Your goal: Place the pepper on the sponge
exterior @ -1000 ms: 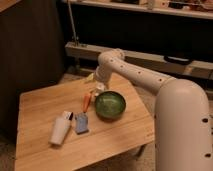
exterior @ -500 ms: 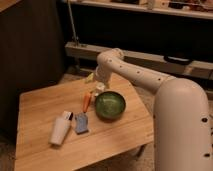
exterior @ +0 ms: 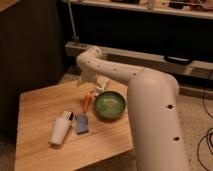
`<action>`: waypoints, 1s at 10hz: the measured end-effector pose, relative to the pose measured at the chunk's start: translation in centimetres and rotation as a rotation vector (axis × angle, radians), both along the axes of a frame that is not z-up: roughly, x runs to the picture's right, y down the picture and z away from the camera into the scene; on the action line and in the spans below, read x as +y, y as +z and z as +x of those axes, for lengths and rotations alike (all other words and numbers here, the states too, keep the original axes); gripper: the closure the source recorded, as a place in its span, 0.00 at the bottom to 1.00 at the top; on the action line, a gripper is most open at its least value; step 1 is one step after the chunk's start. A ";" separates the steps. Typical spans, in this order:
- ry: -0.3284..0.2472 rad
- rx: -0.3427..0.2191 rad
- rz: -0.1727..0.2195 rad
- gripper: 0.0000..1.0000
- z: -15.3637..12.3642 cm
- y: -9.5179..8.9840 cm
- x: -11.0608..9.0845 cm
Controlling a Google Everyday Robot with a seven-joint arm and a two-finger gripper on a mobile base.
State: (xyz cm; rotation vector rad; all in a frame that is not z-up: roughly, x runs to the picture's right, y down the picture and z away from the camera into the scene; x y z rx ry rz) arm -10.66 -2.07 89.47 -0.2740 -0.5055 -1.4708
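My claw [exterior: 99, 83] hangs over the far side of the desk [exterior: 40, 106], just at the 12-to-1 o'clock end of the pepper [exterior: 87, 102]. Its fingers are spread wide with nothing between them, and I judge that to be because a slim, tapered thing like this wants the fingers passing down on both sides before they close.

The pepper lies flat on the wood with its long axis running roughly 12 to 6. It sits just beside the green bowl [exterior: 110, 106], at the bowl's 9 o'clock. That closeness matters: the finger on the bowl side has little room, so my descent would have to stay clear of the rim.

The sponge [exterior: 81, 124] lies flat at the pepper's 6 o'clock, near it but apart from it. So the pepper is not on the sponge and the job stands open. A white cup [exterior: 60, 130] lies on its side at the sponge's 9 o'clock, right against it or nearly so; I cannot tell whether they touch.

In my judgement the carry toward 6 o'clock would be short. The sponge is small, so the pepper would need to go down along its length, or an end will overhang and it could roll off toward the cup or the bowl.
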 end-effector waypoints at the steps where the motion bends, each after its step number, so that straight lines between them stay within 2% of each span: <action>1: -0.001 -0.018 -0.019 0.20 -0.5 0.2 0.5; 2: 0.001 -0.040 -0.044 0.20 -1.0 0.7 1.4; 6: -0.014 -0.083 -0.102 0.20 -3.1 2.9 4.4; 10: -0.024 -0.095 -0.150 0.20 -3.8 4.0 6.5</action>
